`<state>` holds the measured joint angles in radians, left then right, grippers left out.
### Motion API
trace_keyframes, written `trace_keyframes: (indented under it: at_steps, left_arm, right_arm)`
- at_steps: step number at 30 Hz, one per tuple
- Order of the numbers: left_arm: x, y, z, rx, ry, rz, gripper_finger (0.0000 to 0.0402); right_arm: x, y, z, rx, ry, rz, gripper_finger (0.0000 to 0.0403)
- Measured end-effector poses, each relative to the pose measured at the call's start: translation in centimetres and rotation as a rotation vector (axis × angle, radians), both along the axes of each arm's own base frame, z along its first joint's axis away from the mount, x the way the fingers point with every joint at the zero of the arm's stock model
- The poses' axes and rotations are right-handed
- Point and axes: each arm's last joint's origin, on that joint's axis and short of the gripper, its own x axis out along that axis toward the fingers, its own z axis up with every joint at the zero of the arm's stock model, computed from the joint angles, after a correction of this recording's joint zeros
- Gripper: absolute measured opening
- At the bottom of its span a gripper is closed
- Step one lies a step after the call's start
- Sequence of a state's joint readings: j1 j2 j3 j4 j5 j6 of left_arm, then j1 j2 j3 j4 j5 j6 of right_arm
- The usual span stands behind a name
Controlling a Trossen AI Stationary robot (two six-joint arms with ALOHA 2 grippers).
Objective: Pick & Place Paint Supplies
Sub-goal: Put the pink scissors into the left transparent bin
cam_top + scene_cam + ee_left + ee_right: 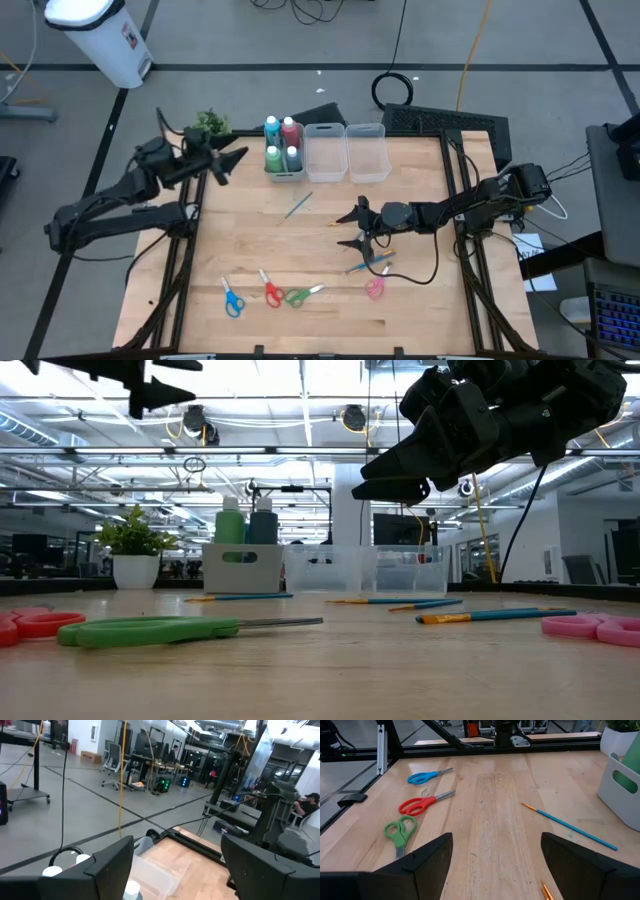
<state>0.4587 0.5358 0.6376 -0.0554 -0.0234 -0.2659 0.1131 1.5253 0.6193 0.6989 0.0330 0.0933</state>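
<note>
High view, both tools, left (232, 163) and right (358, 226), spread empty, pink scissors (375, 288) half-hidden by cable.

Two dark, matte black jointed arms built of chunky rounded housings linked by slimmer segments, with thin black cables looping off the joints. Each ending in a black two-finger left gripper (232, 163) and right gripper (357, 227), fingers tapering to pointed tips in the high view. Broad, flat and angular black fingers (427, 855) seen close from the wrists, with lighter worn edges.
</note>
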Motion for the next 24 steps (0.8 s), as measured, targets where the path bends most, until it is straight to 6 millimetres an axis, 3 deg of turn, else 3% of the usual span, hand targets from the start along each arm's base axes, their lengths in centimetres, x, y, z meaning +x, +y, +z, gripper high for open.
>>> trace_keyframes:
  at_steps: [14, 24]
  left_arm:
    - [-4.6, -2.3, 0.1, 0.019, -0.037, 0.000, 0.0308]
    - [-6.1, -3.0, -1.6, -0.001, 0.101, 0.004, 0.0308]
  right_arm:
    - [0.0, 0.0, 0.0, 0.000, 0.000, 0.000, 0.0293]
    - [0.0, 0.0, 0.0, 0.000, 0.000, 0.000, 0.0293]
